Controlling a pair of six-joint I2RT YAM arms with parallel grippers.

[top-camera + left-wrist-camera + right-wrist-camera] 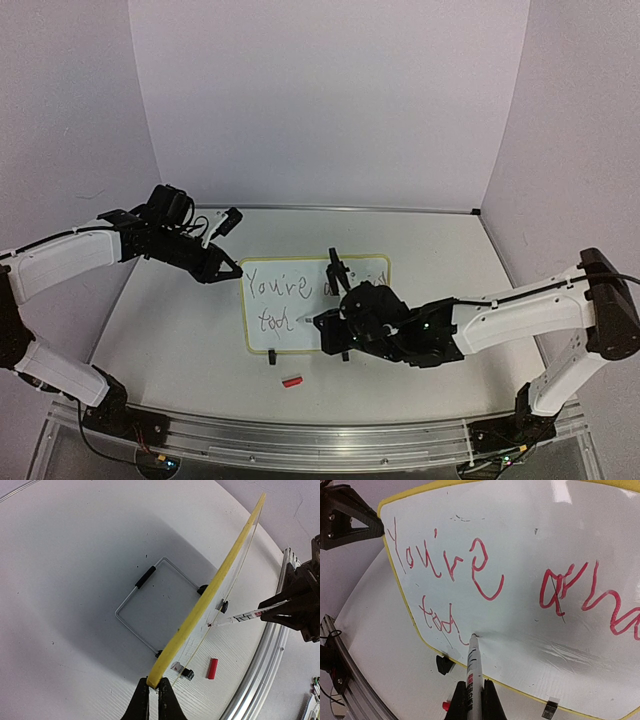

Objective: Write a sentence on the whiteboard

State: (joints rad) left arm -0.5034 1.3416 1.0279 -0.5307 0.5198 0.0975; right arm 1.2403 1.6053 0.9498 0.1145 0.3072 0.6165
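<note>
The whiteboard (285, 342) with its thin yellow frame stands tilted at the table's middle. The sentence (279, 285) on it is red handwriting: "You're" and the start of a second word on the top line, "tod" below (436, 619). My left gripper (236, 270) is shut on the board's upper left yellow corner (200, 610). My right gripper (330, 330) is shut on a white marker (473, 672). The marker tip touches the board just right of "tod". My right arm hides part of the top line in the top view.
A red marker cap (291, 381) lies on the table in front of the board. A wire stand (142, 605) props the board from behind, and black clip feet (444, 664) sit on its lower edge. An aluminium rail (300, 440) runs along the near edge.
</note>
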